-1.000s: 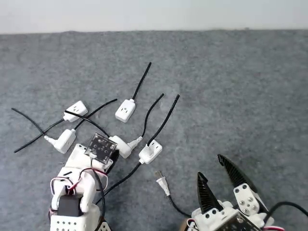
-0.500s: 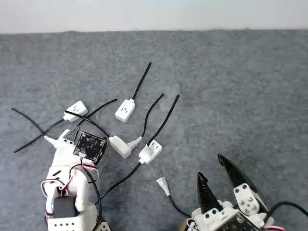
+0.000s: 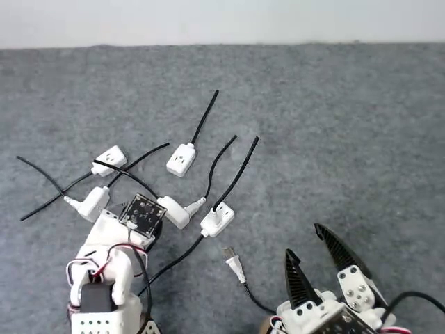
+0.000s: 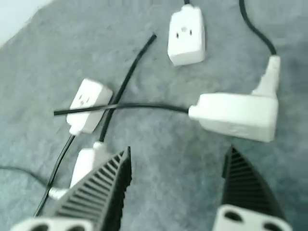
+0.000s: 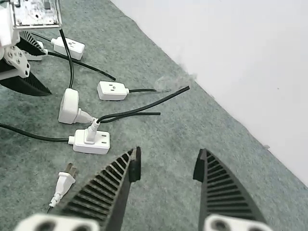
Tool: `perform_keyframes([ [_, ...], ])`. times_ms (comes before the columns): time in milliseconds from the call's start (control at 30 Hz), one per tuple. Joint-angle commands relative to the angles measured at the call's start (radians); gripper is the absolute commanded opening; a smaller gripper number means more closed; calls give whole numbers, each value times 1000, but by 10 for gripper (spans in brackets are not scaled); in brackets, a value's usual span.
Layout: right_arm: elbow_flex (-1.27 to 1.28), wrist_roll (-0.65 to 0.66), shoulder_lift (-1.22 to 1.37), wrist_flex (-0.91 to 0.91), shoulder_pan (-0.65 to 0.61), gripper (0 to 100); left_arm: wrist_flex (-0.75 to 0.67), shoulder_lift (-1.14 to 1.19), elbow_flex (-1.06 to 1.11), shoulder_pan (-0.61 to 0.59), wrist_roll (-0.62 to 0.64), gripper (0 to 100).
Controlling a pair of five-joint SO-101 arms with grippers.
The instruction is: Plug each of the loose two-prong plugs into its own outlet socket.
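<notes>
High view: 1 loose two-prong plug [image 3: 233, 263] lies near the right gripper [image 3: 304, 240], an empty outlet socket [image 3: 181, 160] well apart beyond; left wrist: left gripper [image 4: 180, 151] gapes empty over carpet [image 4: 159, 139] beside a white block [image 4: 236, 115]; right wrist: right gripper gapes empty too, so I judge it best to pinch the plug's body, prongs left free.

We're seeing the loose plug [image 3: 234, 264] lying just before the near socket [image 3: 217, 220], the middle socket [image 3: 181, 160] and left socket [image 3: 109, 158] sitting farther behind.
</notes>
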Motion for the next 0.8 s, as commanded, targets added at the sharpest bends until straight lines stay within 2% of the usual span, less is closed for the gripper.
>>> perform_keyframes([
  [0,8,9,4,30,15,195,14,-12,-122,-110,-9,303],
  [100,8,9,4,30,13,195,9,-9,-295,-175,15,303],
  [300,8,9,4,28,13,195,6,95,-564,-129,37,303],
  [533,8,9,4,28,13,195,-60,695,-849,-81,138,303],
  [767,8,9,4,28,13,195,103,1278,-1221,-20,219,303],
])
